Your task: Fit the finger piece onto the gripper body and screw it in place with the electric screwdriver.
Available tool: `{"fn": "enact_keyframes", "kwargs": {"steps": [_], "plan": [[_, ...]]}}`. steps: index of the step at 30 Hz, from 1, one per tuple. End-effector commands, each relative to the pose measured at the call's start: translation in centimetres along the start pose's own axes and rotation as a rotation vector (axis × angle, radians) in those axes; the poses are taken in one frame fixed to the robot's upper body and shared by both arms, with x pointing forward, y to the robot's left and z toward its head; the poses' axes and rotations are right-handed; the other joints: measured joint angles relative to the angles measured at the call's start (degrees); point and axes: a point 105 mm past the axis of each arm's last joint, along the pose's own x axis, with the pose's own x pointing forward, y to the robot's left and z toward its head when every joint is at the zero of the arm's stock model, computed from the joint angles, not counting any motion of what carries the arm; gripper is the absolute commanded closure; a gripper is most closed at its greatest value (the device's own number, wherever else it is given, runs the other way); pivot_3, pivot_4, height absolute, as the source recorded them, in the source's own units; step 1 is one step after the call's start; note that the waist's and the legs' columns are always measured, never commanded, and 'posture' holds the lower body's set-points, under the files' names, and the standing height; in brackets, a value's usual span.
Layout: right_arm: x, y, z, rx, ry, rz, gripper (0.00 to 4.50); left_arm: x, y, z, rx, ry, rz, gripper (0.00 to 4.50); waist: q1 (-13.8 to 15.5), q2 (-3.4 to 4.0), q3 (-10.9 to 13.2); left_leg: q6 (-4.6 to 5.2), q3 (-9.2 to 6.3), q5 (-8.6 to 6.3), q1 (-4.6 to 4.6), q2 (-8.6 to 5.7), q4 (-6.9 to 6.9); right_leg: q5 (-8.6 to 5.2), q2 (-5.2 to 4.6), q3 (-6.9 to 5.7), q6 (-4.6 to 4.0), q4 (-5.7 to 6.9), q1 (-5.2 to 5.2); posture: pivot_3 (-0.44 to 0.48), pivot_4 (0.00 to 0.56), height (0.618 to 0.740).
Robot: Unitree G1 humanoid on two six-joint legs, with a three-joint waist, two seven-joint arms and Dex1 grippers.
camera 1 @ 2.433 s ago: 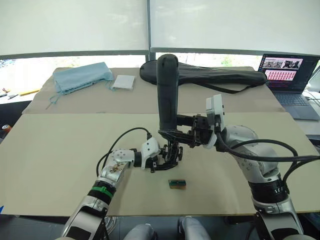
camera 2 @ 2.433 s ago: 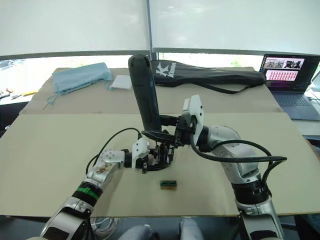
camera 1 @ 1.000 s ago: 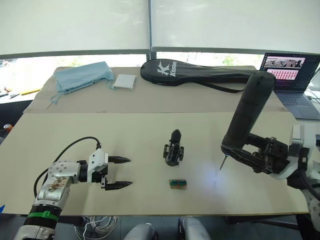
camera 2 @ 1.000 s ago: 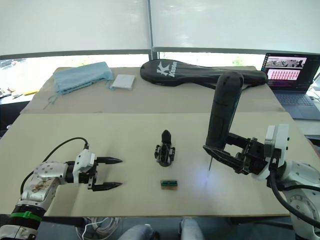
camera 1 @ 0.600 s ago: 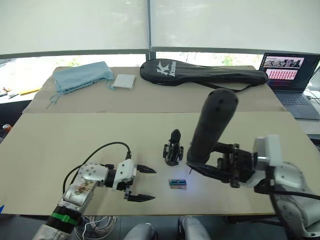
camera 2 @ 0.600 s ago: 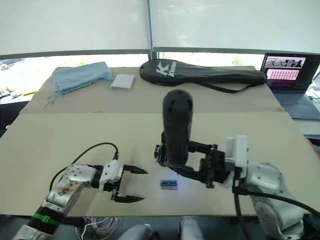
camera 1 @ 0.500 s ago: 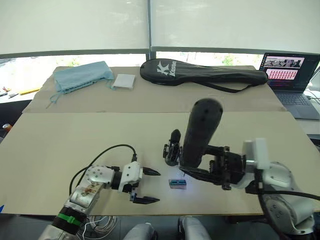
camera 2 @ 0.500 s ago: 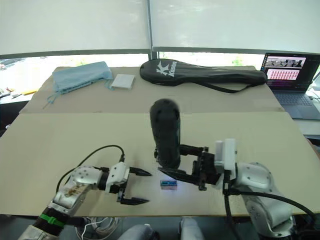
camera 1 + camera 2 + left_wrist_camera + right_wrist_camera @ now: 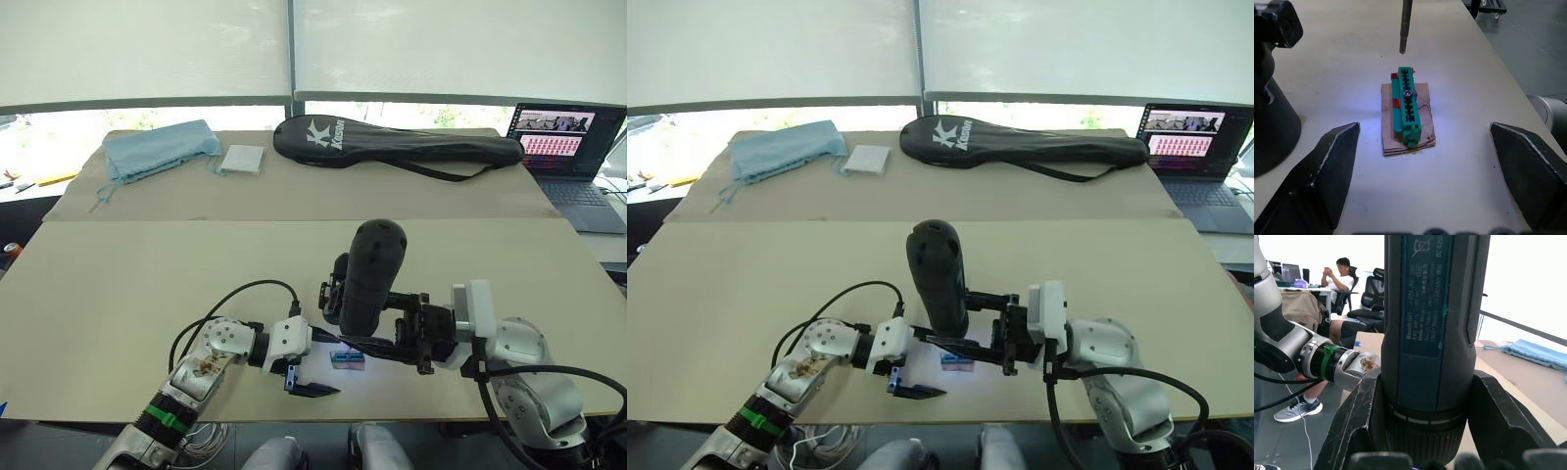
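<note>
My right gripper [image 9: 370,338] is shut on the electric screwdriver [image 9: 372,277], a thick black cylinder held upright at the table's near middle. Its thin bit [image 9: 1405,25] hangs just above the far end of a small green screw holder [image 9: 1407,107], which is lit by a bluish glow. The gripper body [image 9: 338,286] stands right behind the screwdriver and is partly hidden, with one pointed black finger sticking up. A loose finger piece is out of view. My left gripper [image 9: 318,364] is open, with its fingers [image 9: 1327,166] spread on either side of the green holder.
A black racket bag [image 9: 392,147], a blue cloth [image 9: 162,149] and a white pad [image 9: 242,160] lie at the back. A laptop [image 9: 563,147] stands at the back right. The table's front edge [image 9: 392,419] is close by the holder, on its near side. A person [image 9: 1342,274] sits far off.
My left gripper has slid right until its fingers flank the green holder. The right arm has carried the screwdriver left and lower, bringing the bit over the holder.
</note>
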Motion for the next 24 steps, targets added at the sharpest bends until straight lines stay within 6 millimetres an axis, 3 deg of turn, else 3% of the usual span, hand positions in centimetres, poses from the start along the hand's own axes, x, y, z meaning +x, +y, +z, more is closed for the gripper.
{"fn": "enact_keyframes", "kwargs": {"steps": [1, 24], "plan": [[0.4, 0.0, 1.3, -0.068, -0.049, 0.02, 2.58, 0.0, -0.2, -0.7, -0.028, 0.023, 0.011, 0.03, 0.0, 0.0, 0.0, 0.0, 0.0, 0.0, 0.0, 0.0, 0.0, 0.0, 0.0, 0.0, 0.0, 0.0, 0.0, 0.0, 0.15, 0.74], [0.4, -0.1, -0.2, -0.044, -0.013, 0.039, 2.58, 0.2, -0.4, -1.2, -0.047, 0.036, 0.057, 0.03, 0.0, 0.0, 0.0, 0.0, 0.0, 0.0, 0.05, 0.0, 0.0, 0.0, 0.0, 0.01, 0.0, 0.01, 0.04, 0.0, 0.15, 0.74]]}}
